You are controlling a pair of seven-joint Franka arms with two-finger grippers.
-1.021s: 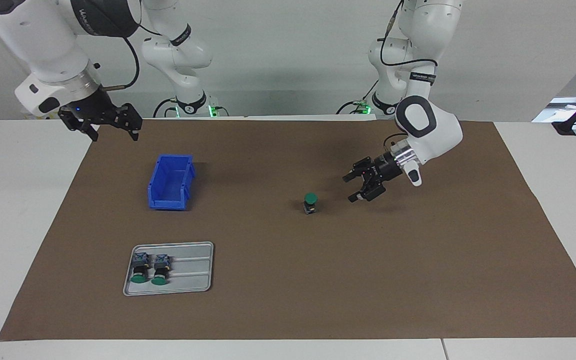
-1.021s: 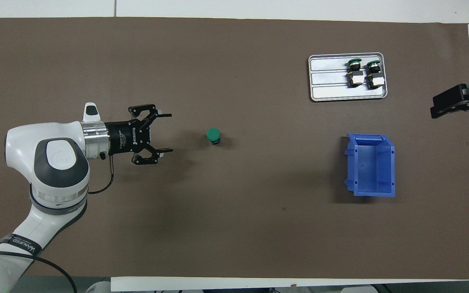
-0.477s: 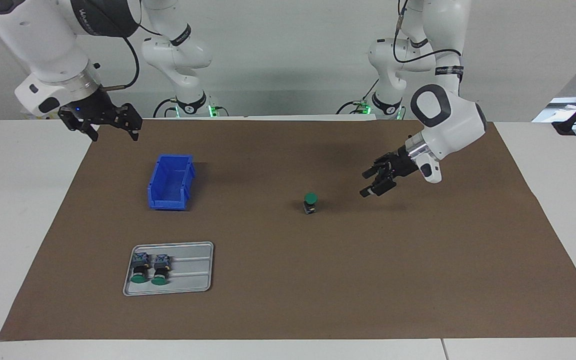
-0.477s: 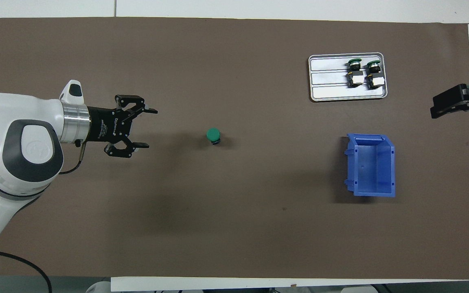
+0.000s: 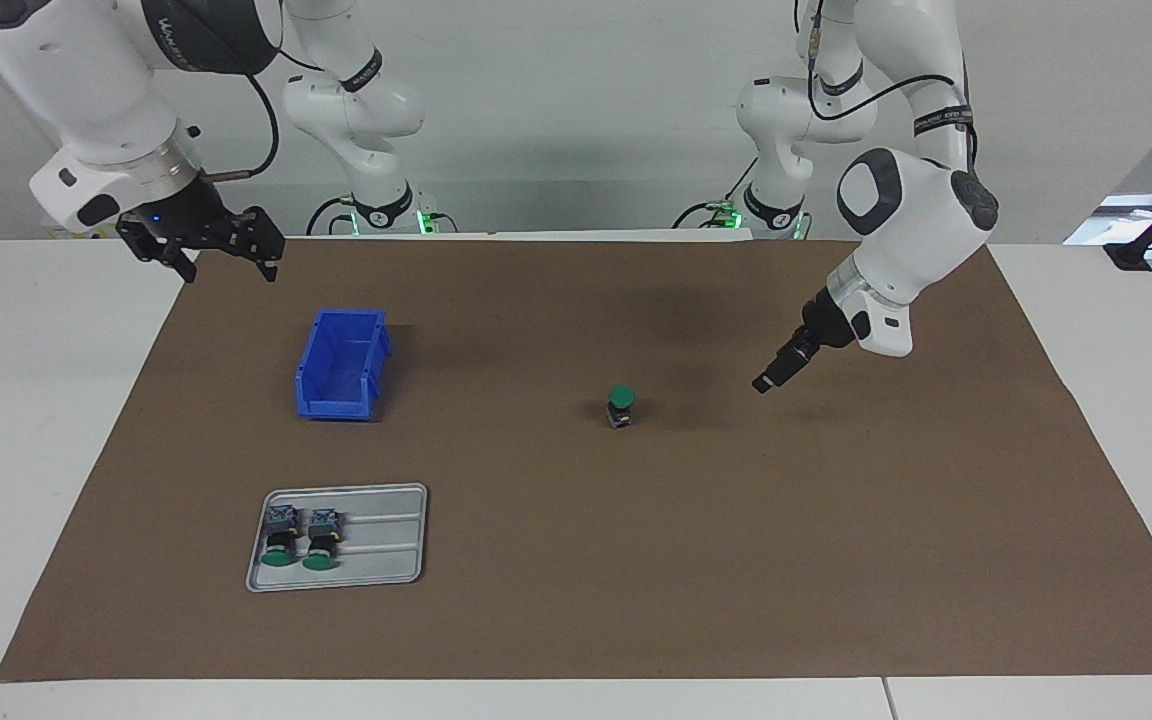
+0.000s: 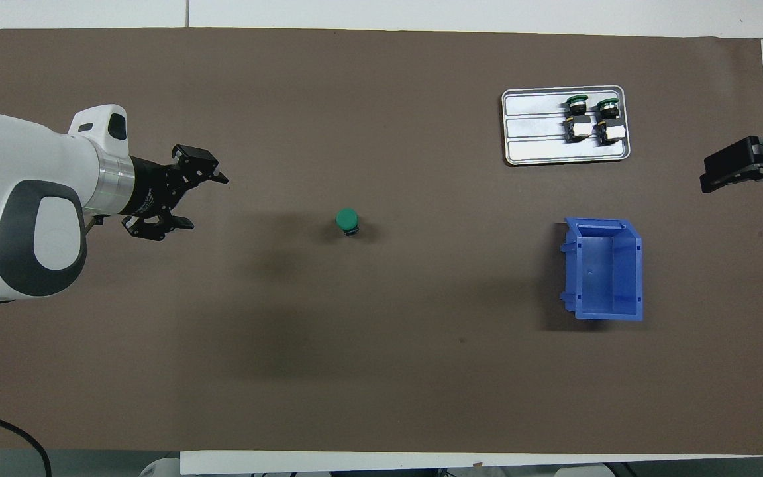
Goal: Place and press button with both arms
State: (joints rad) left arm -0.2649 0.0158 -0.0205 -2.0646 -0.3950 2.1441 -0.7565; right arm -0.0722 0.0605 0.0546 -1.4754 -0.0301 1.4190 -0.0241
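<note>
Plenty here just can't be read. The left gripper (image 5: pixel 768 380) sits edge-on in the facing view, so its fingers merge into one dark stub there. The right gripper (image 6: pixel 749 164) is cut off by the overhead view's edge, only part of its black body showing, and its arm is out of that shot entirely. The left arm (image 6: pixel 20 212) runs off the edge of the overhead view too. The button (image 6: pixel 347 219) shows mostly its green cap from above; the contact block is nearly all hidden underneath. The two spare buttons (image 5: pixel 298 537) on the tray (image 5: pixel 386 540) are too small to make out any markings.
</note>
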